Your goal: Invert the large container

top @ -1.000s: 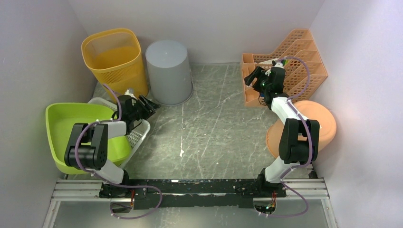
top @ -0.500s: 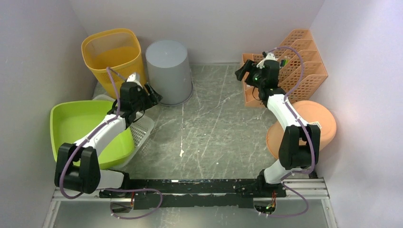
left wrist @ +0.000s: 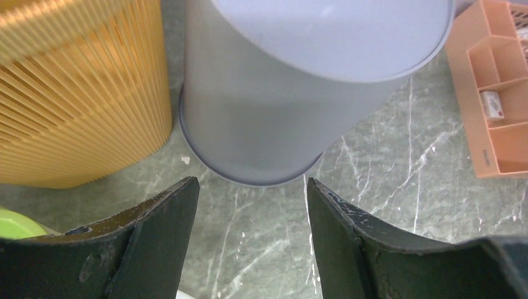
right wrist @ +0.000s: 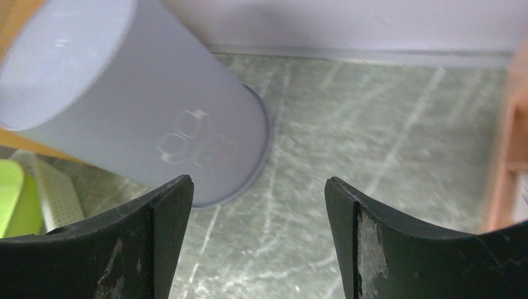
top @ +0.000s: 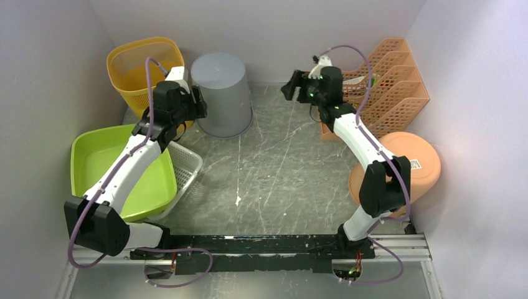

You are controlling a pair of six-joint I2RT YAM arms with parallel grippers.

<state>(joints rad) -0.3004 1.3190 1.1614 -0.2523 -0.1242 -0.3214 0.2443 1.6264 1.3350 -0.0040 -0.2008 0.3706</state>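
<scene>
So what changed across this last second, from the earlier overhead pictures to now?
The left gripper rose nearly straight up beside the left side of the grey bin; the right gripper swung left, off the orange organizer, toward the grey bin. Both open, holding nothing. Grey bin and yellow basket stayed put.

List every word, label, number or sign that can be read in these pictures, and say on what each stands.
No text here is legible.
On the grey container: an embossed mark of rings, no letters readable.
On the peach tub: a white sticker, too small to read.
In the orange organizer: a small label, blurred.
</scene>
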